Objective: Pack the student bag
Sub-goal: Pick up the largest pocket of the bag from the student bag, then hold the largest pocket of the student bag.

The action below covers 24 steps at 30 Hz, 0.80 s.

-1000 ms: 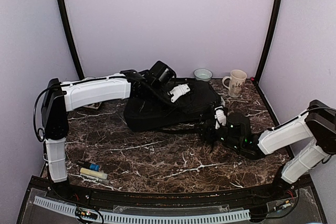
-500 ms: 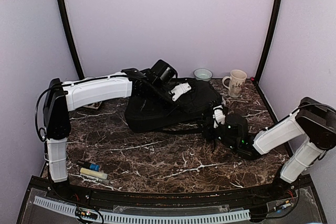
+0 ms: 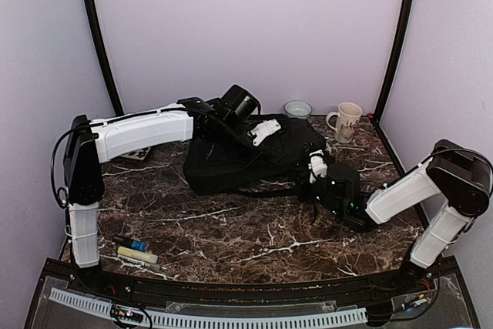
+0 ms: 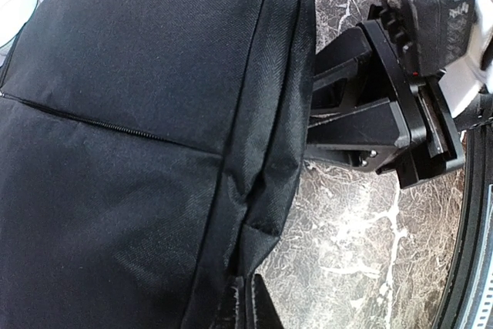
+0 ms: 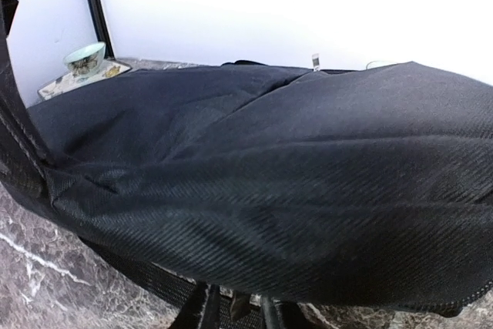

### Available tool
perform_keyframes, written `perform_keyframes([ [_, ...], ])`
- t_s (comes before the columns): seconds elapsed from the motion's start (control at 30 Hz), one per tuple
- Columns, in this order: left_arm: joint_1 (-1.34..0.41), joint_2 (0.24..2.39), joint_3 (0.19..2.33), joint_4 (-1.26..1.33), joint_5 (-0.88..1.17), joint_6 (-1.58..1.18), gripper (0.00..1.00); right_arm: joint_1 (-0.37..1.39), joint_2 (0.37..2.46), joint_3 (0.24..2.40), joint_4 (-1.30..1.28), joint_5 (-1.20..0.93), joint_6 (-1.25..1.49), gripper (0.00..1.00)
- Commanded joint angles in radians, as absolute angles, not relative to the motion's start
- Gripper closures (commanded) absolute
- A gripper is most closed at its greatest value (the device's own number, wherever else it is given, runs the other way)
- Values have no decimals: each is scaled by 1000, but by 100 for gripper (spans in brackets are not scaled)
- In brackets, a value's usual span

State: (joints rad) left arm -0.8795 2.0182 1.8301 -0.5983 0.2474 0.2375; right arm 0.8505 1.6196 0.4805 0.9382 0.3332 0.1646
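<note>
The student bag [image 3: 246,158] is black soft fabric and lies flat at the back middle of the marble table. My left gripper [image 3: 262,133] reaches over its top; in the left wrist view the fingers [image 4: 248,307] are pinched shut on the bag's [image 4: 139,113] edge seam. My right gripper [image 3: 312,176] is at the bag's right front corner. In the right wrist view the bag [image 5: 293,175] fills the frame, and my right gripper [image 5: 237,312] has its fingers close together around a small dark tab at the bag's lower edge, over the mesh strap [image 5: 146,275].
A small bowl [image 3: 297,109] and a cream mug [image 3: 346,121] stand at the back right. A blue-capped marker [image 3: 131,243] and a pale tube [image 3: 137,254] lie at the front left. A white object [image 3: 135,156] lies under the left arm.
My right gripper has moved up and left, closer in against the bag's right front corner. The left gripper and the bag have hardly shifted.
</note>
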Motion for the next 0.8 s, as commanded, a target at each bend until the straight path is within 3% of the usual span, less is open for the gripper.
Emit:
perform_keyframes([
  [0.0, -897, 1989, 1873, -599, 292, 218, 100, 858, 1585, 506, 980, 328, 164, 84],
  [0.17, -897, 1990, 1869, -605, 266, 215, 100, 859, 1512, 485, 903, 300, 175, 100],
  [0.47, -897, 1993, 1862, -634, 189, 226, 100, 864, 1338, 431, 637, 239, 268, 100],
  [0.77, -897, 1953, 1794, -678, 93, 280, 100, 862, 1323, 514, 264, 271, 374, 100],
])
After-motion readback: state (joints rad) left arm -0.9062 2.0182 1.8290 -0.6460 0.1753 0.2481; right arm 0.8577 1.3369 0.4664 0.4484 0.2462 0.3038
